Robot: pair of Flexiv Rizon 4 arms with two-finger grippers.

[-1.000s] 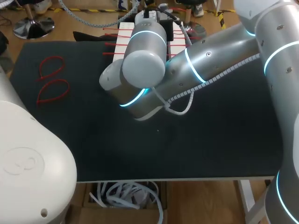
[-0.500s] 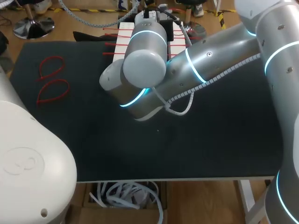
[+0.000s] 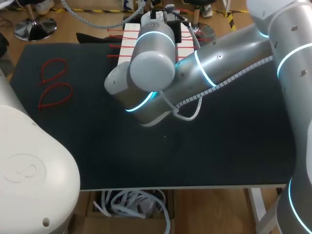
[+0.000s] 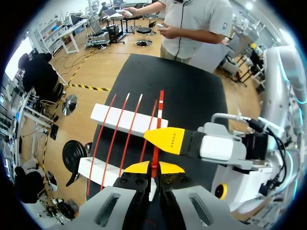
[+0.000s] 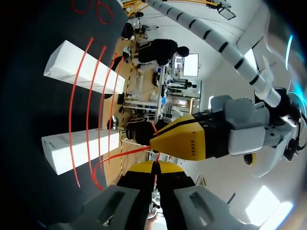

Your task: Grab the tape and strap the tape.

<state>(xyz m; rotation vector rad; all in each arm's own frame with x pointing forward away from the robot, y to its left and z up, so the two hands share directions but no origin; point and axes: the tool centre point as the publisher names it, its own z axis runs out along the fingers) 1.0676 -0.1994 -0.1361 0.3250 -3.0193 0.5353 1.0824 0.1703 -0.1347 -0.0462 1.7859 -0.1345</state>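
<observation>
red strap (image 4: 160,108) end lost between pinched tips of left gripper (image 4: 152,166), same at right gripper (image 5: 154,166), head view: both hidden behind right arm (image 3: 214,68), white blocks (image 3: 127,44) mostly covered, left arm (image 3: 29,165) cut off at corner

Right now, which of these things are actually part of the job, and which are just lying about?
Part of the job:
- red strap, pinched by both the left gripper and the right gripper
- spare red straps, laid across the white blocks

Lying about:
- two looped red straps on the table, away from both grippers
</observation>
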